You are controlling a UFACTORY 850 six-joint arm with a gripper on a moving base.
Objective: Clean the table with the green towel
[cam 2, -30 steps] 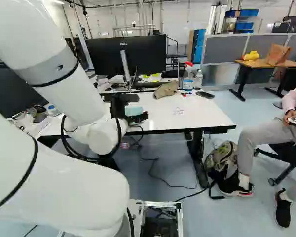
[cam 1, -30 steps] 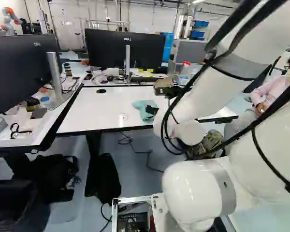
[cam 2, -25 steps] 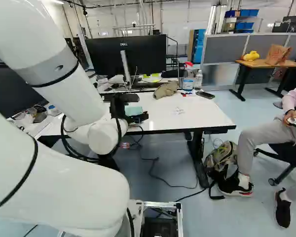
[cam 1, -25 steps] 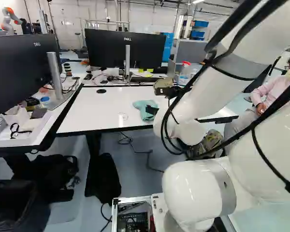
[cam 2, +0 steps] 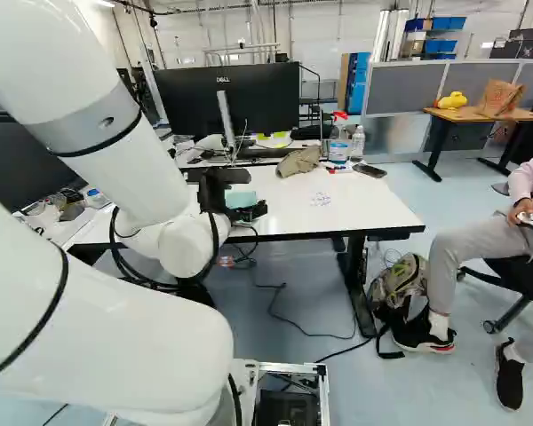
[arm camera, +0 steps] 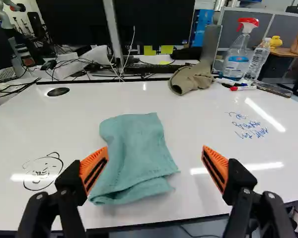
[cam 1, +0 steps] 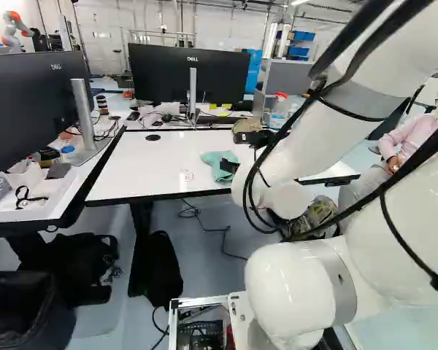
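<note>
Base cams back, wrist nr tbl (arm camera: 203,119)

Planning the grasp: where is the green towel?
In the wrist view, the green towel lies on the table between the fingers of the open gripper, beside the drawn face.

Wall (cam 2: 186,44): white | floor (cam 2: 364,355): pale blue | partition (cam 2: 405,89): grey panels | side desk (cam 2: 475,114): wood top, dark legs

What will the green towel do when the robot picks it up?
The green towel will probably flop and droop, since it already lies in soft, uneven folds. It looks thin, so I'd guess it's light. It likely won't roll, because it spreads flat on the table.
</note>
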